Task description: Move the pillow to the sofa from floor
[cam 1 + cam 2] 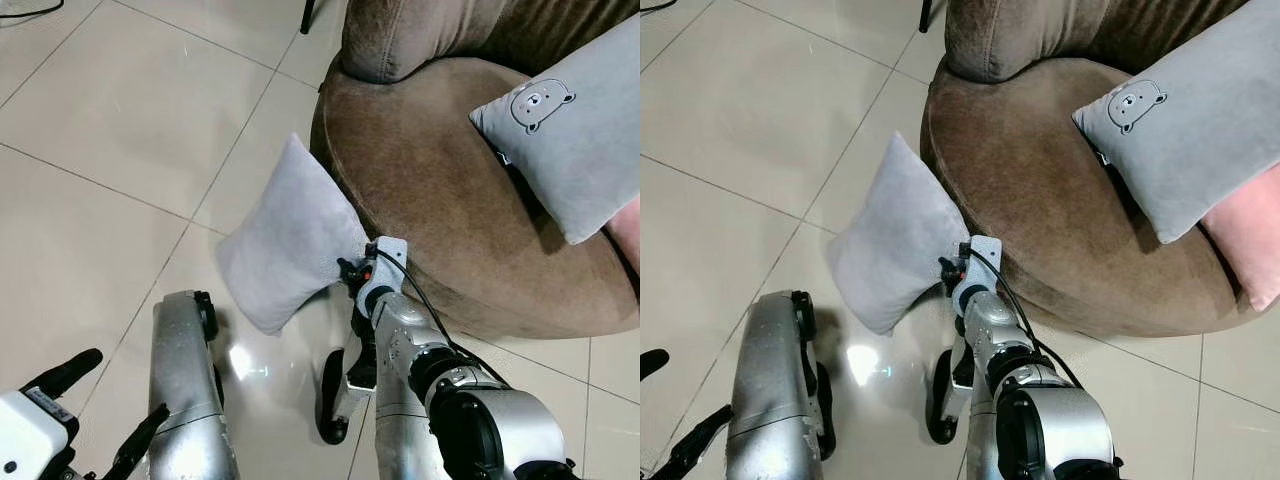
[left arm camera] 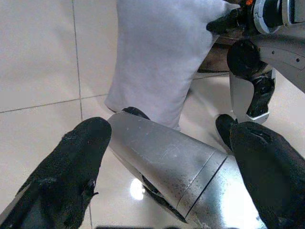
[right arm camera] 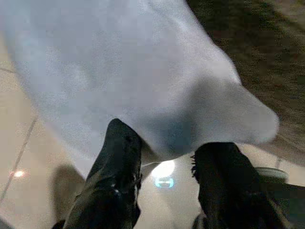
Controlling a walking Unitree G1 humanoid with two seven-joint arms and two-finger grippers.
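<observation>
- The pillow [image 1: 290,238], plain grey, stands on a corner on the floor [image 1: 120,130] and leans against the sofa's front edge.
- Right hand [image 3: 167,164] is at the pillow's lower corner nearest the sofa. In the right wrist view its two black fingers [image 3: 116,181] sit spread just under that corner, with a gap between them, so not pinching it as far as I can see.
- Left hand [image 2: 167,162] hangs low by the robot's left side, fingers wide apart, nothing in it. The left wrist view looks past a silver leg [image 2: 162,162] toward the pillow.
- Sofa [image 1: 440,190] is a round brown plush thing with a fat backrest up top.
- On the seat lies a grey bear pillow [image 1: 565,120], propped against the back. A pink cushion [image 1: 1250,240] peeks out just beside it.
- Floor is glossy beige tile with thin dark grout lines, and a ceiling light glares off it between the robot's legs.
- A dark furniture leg [image 1: 306,15] stands on the tile behind the sofa, and a black cable [image 1: 30,12] lies in the far corner.
</observation>
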